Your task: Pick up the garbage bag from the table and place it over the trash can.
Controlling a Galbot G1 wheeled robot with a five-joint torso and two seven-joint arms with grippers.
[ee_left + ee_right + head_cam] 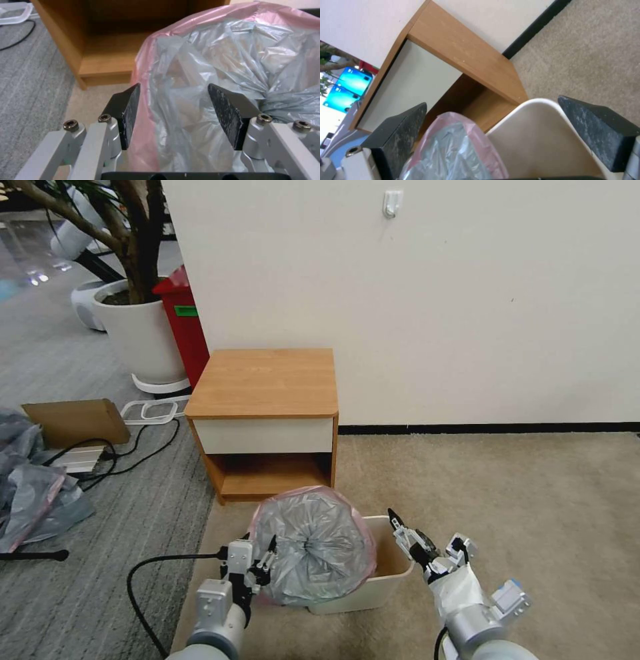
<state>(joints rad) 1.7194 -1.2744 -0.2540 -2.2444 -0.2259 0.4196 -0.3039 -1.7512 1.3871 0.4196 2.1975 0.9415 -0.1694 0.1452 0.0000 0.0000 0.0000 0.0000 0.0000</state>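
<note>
The thin, crinkled, translucent grey plastic garbage bag with a pinkish-red rim (312, 547) sits spread over the left half of the small cream-beige rectangular plastic trash can (385, 573), which stands on the beige carpet (533, 513) at 6 o'clock from the small light-brown wooden desk with a white drawer front (267, 387); the desk top lies bare; the left gripper (262, 565) is at 9 o'clock of the bag, its jaws apart and straddling the bag's pink edge, one black pad (128, 112) outside the rim and the other inside over the grey film; the right gripper (408, 537) hovers at 3 o'clock of the bag above the can's uncovered right rim, jaws spread wide and gripping nothing.
</note>
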